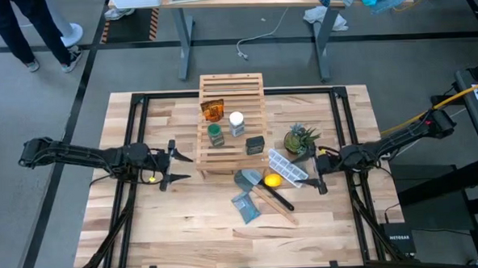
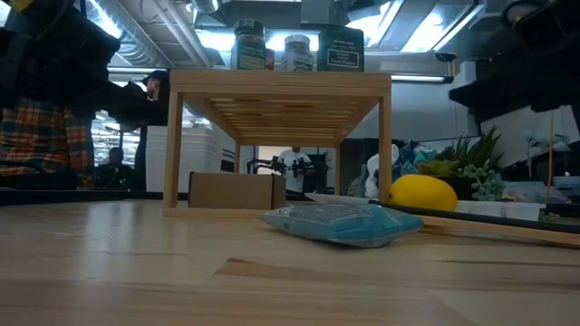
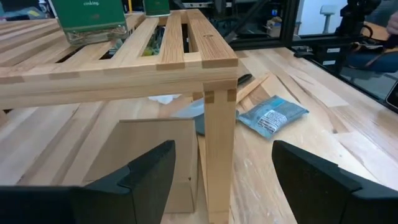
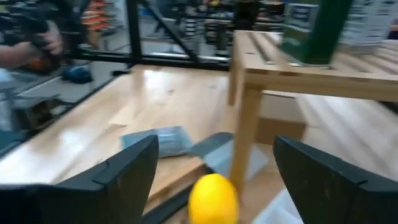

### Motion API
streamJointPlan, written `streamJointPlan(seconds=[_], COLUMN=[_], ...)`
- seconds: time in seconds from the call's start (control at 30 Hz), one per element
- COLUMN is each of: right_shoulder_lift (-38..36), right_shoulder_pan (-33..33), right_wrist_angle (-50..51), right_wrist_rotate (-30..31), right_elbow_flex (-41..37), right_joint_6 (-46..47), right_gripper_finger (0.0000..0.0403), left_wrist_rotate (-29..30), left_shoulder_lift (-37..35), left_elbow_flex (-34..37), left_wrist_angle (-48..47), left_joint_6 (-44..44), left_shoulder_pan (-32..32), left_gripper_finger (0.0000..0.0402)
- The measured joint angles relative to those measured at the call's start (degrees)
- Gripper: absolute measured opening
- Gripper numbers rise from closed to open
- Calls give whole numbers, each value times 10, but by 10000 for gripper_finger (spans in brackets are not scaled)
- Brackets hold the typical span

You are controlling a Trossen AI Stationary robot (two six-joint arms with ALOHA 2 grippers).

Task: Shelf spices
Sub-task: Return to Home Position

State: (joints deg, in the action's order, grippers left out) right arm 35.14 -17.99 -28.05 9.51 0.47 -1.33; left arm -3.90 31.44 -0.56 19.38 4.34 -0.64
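Spices stood atop the shelf. The high view showed four: orange packet, white-capped bottle, green-lidded jar, black box. The low view clearly showed three. The left gripper beside the shelf and the right gripper near the plant had jaws spread, empty.

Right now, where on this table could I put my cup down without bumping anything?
Widest is the bare tabletop between the left hand and the near edge. The far slats of the shelf are bare too. Crowded: from shelf to right hand, where the yellow round object, blue packet and plant sit.
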Motion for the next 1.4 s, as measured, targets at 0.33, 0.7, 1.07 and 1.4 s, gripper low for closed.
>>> streamJointPlan(seconds=[0.33,0.7,1.07,1.4], right_shoulder_lift=[0,0,0,0], right_shoulder_pan=[0,68,243,270], right_wrist_angle=[-1,-27,61,111], right_wrist_rotate=[-23,-114,-311,-314], right_elbow_flex=[0,0,0,0], right_joint_6=[12,2,-3,36], right_gripper_finger=[324,324,324,324], left_wrist_rotate=[64,67,67,67], left_shoulder_lift=[0,0,0,0], left_elbow_flex=[0,0,0,0], left_wrist_angle=[-9,-8,-8,-59], left_joint_6=[61,96,96,62], left_shoulder_pan=[0,0,0,0], left_gripper_finger=[260,260,260,260])
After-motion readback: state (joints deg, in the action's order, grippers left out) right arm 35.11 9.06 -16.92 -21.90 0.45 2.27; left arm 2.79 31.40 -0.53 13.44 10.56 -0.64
